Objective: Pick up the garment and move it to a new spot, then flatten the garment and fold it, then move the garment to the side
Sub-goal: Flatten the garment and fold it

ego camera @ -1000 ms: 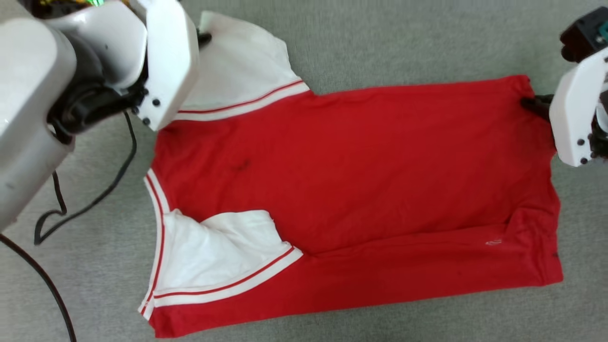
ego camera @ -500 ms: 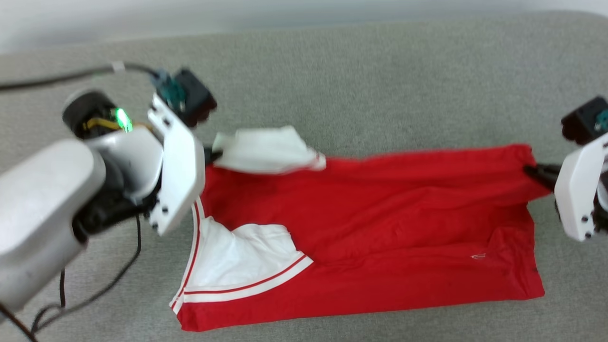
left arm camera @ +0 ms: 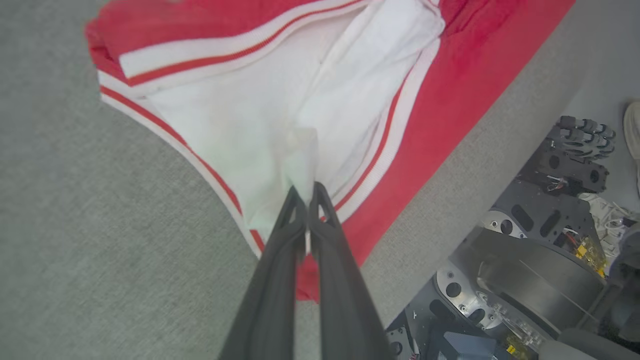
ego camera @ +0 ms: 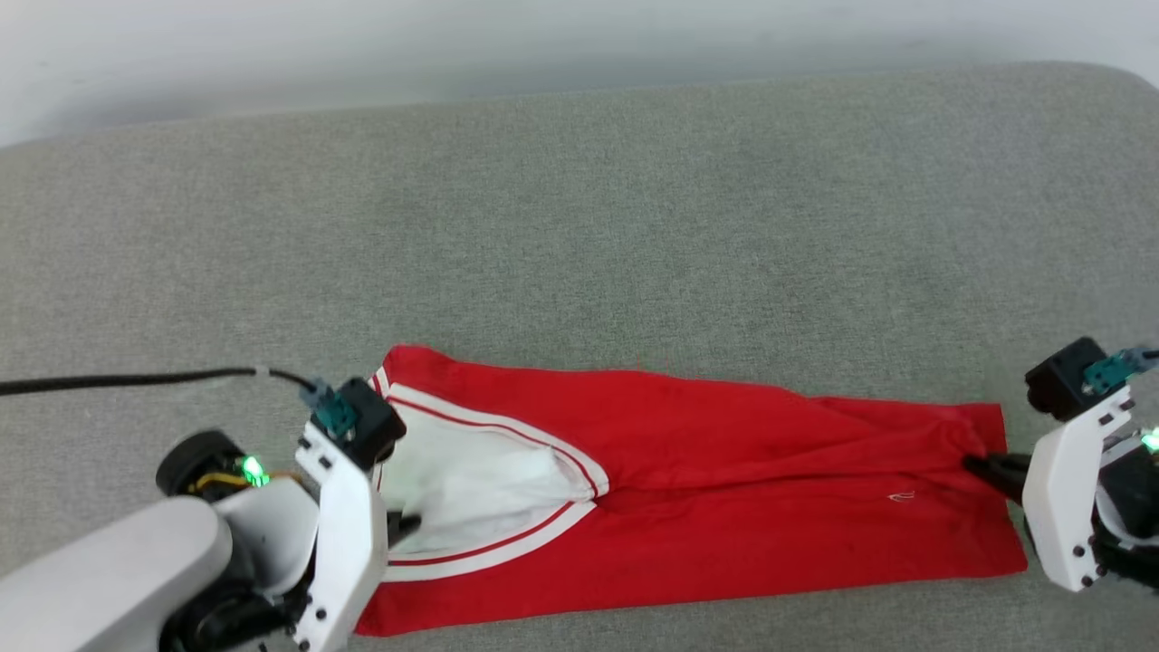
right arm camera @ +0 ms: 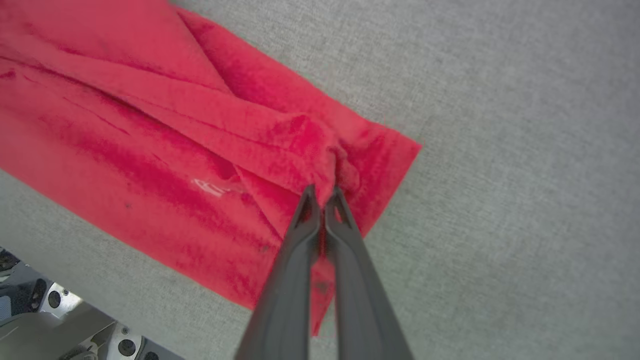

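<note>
We see the garment (ego camera: pixel 724 507) lying as a long red band along the near edge of the counter (ego camera: pixel 634 226). It is doubled lengthwise, so one soft layer rests on another. Its far edge slants gently, and a few shallow creases run along the cloth toward our right.

The red knit looks smooth and matte from the head view. From the right wrist it looks slightly fuzzy, with a small white mark (right arm camera: pixel 212 187) stitched or printed on it. At our left end a white sleeve (ego camera: pixel 480 484) sits in a curved, pocket-like shape. It is bordered by ribbed white trim (ego camera: pixel 507 543) carrying a thin red stripe.

The counter is covered in a grey, felt-like textile with a fine speckled grain, and its far right corner is rounded.

Our left gripper (left arm camera: pixel 305 192) has its two slim dark fingers pressed together on a pinched ridge of the white sleeve cloth, which rises into a small peak at the tips. Our right gripper (right arm camera: pixel 322 195) is likewise closed, with its tips biting a bunched knot of red fabric at the corner of the opposite end. Folds radiate from that knot.

A black cable (ego camera: pixel 136 378) runs across the counter to the left wrist's dark camera block. Beyond the counter's edge, the left wrist view shows the grey metal plates and round housings of the robot base (left arm camera: pixel 540 280).
</note>
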You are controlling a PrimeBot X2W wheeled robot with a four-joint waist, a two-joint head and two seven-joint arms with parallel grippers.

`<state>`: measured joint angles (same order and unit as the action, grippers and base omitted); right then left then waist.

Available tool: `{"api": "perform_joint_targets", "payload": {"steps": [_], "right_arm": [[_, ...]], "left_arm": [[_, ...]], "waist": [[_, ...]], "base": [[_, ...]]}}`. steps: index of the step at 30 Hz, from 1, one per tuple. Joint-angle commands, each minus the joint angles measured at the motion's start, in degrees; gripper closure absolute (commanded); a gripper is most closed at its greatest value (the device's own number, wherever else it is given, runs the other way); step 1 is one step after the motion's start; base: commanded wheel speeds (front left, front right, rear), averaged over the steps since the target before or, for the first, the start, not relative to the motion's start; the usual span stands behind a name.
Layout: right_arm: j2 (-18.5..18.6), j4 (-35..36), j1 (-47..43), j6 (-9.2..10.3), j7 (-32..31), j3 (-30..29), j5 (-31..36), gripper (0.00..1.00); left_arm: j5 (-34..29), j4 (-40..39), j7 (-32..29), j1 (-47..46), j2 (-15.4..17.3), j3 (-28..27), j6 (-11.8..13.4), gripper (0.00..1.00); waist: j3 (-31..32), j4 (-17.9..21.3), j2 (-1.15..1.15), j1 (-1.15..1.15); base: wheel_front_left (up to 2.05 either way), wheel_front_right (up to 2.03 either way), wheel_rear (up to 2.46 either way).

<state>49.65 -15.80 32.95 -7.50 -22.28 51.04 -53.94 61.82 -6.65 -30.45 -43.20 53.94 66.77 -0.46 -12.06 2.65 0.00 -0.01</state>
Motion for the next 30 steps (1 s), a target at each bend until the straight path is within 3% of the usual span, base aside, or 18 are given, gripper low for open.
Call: {"api": "perform_joint_targets", "payload": {"steps": [1,8,9,10,11,15,18,25,30], "right_arm": [[-0.80,-0.49,-1.22,0.02,0.42,0.21,0.12,1.00],[-4.16,-4.85,-2.63,0.03,1.80,0.70,0.37,1.00],[-4.52,-5.31,-2.43,0.03,1.86,0.64,0.32,0.64],[-4.77,-5.53,-2.04,0.03,2.13,0.38,0.17,0.00],[-4.87,-5.45,-1.49,0.03,2.77,-0.06,0.17,0.00],[-3.69,-3.12,-0.07,0.02,4.68,-1.28,0.49,0.00],[-2.50,-0.66,0.06,0.02,6.48,-3.05,-0.09,0.00],[-0.03,1.29,-2.78,0.02,9.95,-10.82,-2.60,0.00],[-0.75,-0.99,-6.50,0.02,10.54,-15.83,-5.94,0.00]], "left_arm": [[0.57,-0.11,0.62,1.63,0.18,0.44,0.48,1.00],[1.36,3.83,3.29,5.47,-1.69,1.70,0.57,1.00],[1.07,4.54,3.72,5.46,-1.99,1.64,0.66,1.00],[0.87,4.92,4.41,5.35,-2.30,1.38,0.74,0.58],[0.54,5.12,5.35,5.16,-2.52,0.98,0.84,0.00],[-1.02,4.05,9.63,4.82,-1.73,-0.77,1.94,0.00],[-2.37,2.48,14.66,5.74,-0.88,-2.81,4.42,0.00],[-7.58,2.22,31.50,8.33,-1.48,-8.75,14.10,0.00],[-10.97,4.05,42.58,11.51,-3.82,-12.12,21.77,0.00]], "waist": [[-0.56,0.27,0.00,0.01],[-1.60,0.71,0.00,0.01],[-1.58,0.75,0.00,0.01],[-1.50,0.85,0.00,0.01],[-1.34,0.98,0.00,0.01],[-0.47,1.42,0.00,0.01],[-0.01,1.69,0.00,0.01],[-0.34,1.49,0.00,0.01],[-1.06,1.13,0.00,0.01]], "base": [[0.00,0.00,0.00],[0.00,0.00,0.00],[0.00,0.00,0.00],[0.00,0.00,0.00],[0.00,0.00,0.00],[0.00,0.00,0.00],[0.00,0.00,0.00],[0.00,0.00,0.00],[0.00,0.00,0.00]]}}
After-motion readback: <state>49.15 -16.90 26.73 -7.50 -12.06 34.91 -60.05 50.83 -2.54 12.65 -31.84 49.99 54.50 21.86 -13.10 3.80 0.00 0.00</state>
